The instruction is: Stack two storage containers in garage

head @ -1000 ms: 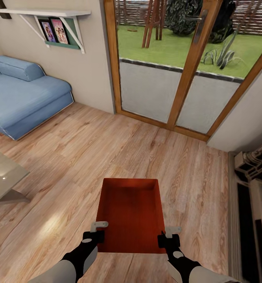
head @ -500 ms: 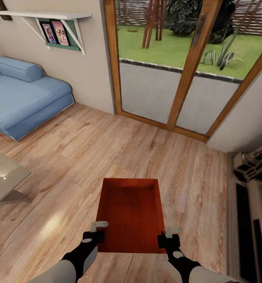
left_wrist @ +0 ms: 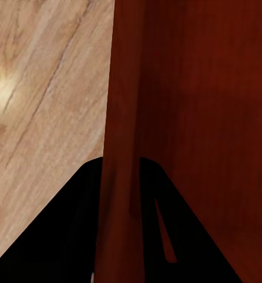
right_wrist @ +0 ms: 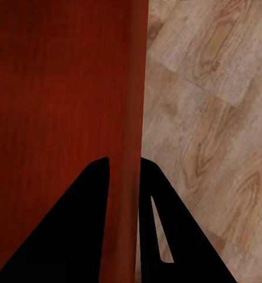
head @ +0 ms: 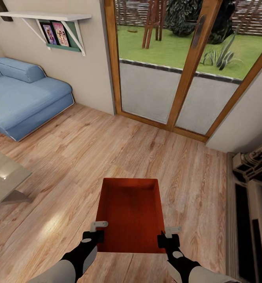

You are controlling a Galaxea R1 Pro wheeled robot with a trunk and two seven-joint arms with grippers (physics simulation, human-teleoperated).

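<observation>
Sofa [head: 24,94]: blue, far left against the wall.
Left pincer [head: 95,232]: pinching the container's left wall.
Storage container [head: 131,214]: orange-red, held above the wood plank floor [head: 87,157], between both pincers.
Right pincer [head: 168,235]: pinching the right wall.
Glass doors [head: 178,67]: wood-framed, ahead.

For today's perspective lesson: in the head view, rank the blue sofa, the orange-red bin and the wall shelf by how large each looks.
1. Blue sofa, largest, though cut off at the frame edge.
2. Orange-red bin; it is nearest the camera, which inflates it.
3. Wall shelf, smallest and farthest away.
</observation>
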